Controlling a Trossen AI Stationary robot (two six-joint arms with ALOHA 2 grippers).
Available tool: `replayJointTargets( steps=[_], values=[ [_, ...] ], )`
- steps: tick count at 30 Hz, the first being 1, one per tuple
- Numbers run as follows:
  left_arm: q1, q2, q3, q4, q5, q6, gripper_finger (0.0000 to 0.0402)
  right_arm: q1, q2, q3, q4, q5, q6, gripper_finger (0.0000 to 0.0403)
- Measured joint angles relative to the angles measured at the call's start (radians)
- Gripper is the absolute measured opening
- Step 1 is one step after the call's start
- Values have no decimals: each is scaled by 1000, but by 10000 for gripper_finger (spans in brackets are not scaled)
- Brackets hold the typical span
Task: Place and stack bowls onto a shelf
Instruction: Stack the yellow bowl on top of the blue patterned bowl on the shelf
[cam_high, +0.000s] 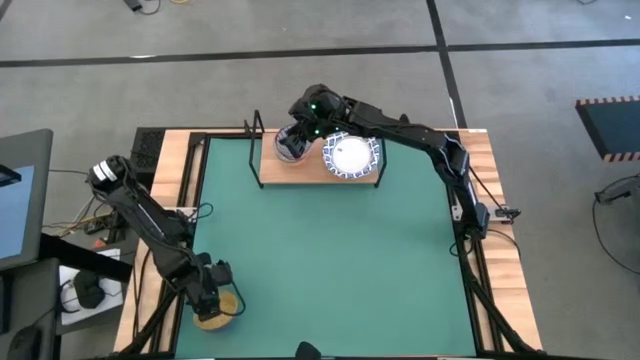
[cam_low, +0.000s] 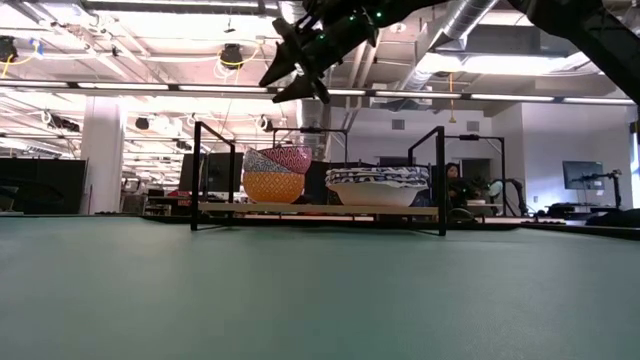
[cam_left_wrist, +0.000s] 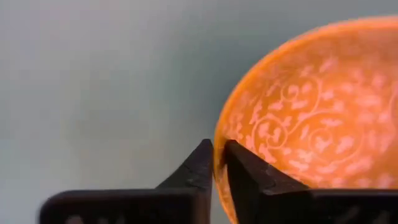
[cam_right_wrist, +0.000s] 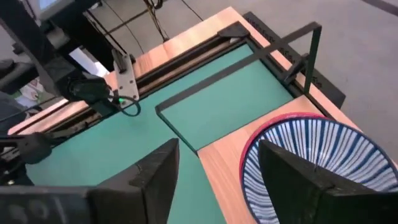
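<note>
While no writing shows | left pincer (cam_left_wrist: 214, 163) pinches golden-yellow bowl (cam_left_wrist: 311, 118) rim | right pincer (cam_right_wrist: 217, 177) spread above shelf (cam_right_wrist: 227, 168)

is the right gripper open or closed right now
Open. The right gripper hovers above the red-rimmed striped bowl on the shelf, fingers spread wide, holding nothing.

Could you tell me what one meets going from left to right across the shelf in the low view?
Stack of small bowls, golden-yellow under red-rimmed → white bowls with blue lattice rims, all on the shelf.
</note>
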Motion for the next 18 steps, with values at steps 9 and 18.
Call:
replayJointTargets(
  steps=[9, 18],
  values=[
    [137, -150, 21, -249, -168, 39, 2, 6, -52, 0, -46, -2, 17, 226],
    [396, -432, 118, -510, -584, 50, 1, 42, -116, 0, -121, 7, 32, 224]
  ],
)
